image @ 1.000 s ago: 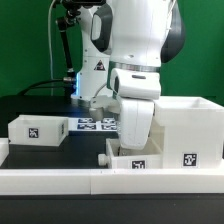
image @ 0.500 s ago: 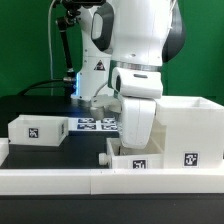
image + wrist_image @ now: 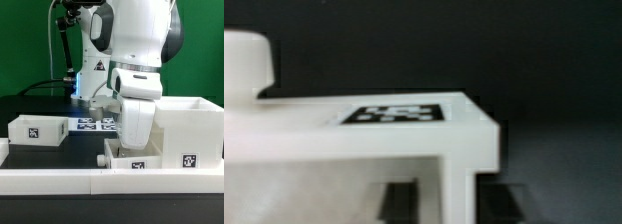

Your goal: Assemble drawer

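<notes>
A small white tray point(image 3: 135, 164) with a square tag stands front centre, just behind the rail. My gripper point(image 3: 130, 148) reaches down into it. In the wrist view my gripper point(image 3: 445, 205) straddles the tray's wall point(image 3: 452, 170), one dark finger point(image 3: 399, 200) inside and the other outside, slightly open. The tray's tag point(image 3: 397, 113) and its round knob point(image 3: 242, 60) show there. A second tray point(image 3: 38, 128) sits at the exterior view's left. The tall casing point(image 3: 190, 125) stands at the right, close beside the front tray.
A long low white rail point(image 3: 90, 180) runs along the front edge. The marker board point(image 3: 97, 124) lies behind the trays on the black table. The robot's base and a green backdrop stand at the back.
My gripper has opened very slightly. The front tray and the casing have shifted slightly left.
</notes>
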